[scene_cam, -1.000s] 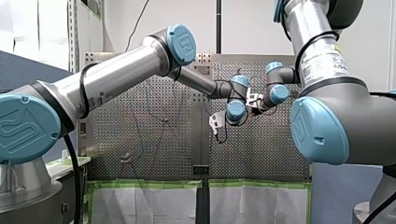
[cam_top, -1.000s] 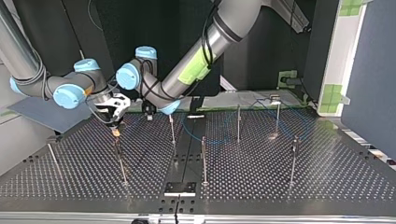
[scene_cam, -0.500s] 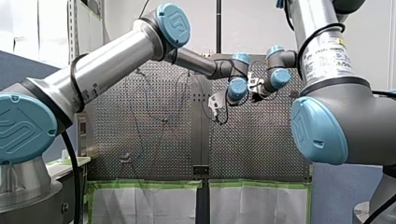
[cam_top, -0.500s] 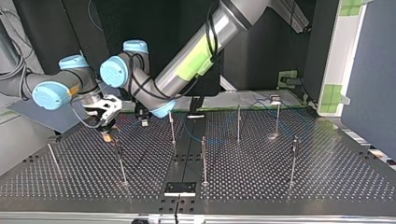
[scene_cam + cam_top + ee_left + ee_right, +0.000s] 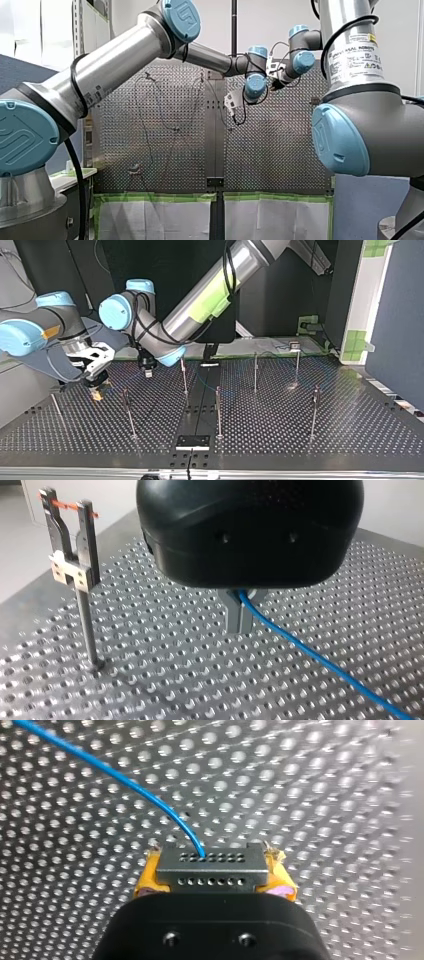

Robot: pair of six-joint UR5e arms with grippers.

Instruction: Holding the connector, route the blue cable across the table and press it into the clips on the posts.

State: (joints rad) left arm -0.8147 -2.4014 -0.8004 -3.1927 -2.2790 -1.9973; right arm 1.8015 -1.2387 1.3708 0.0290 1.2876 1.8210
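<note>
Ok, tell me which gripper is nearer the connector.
Right. My right gripper grips the connector between its yellow pads; my left gripper pinches the blue cable further along.

At the top view's left, my right gripper (image 5: 96, 391) hangs over the table (image 5: 350, 440) with the connector (image 5: 209, 867) between its fingers. My left gripper (image 5: 147, 372) sits just to its right, the cable (image 5: 310, 652) between its fingers, a clip post (image 5: 86, 625) beside it.

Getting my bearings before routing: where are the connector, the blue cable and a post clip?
connector (image 5: 209, 867): right wrist view, on its grey face with the rows of holes.
blue cable (image 5: 300, 649): left wrist view, on its middle stretch.
post clip (image 5: 75, 575): left wrist view, on its pale base block.
</note>
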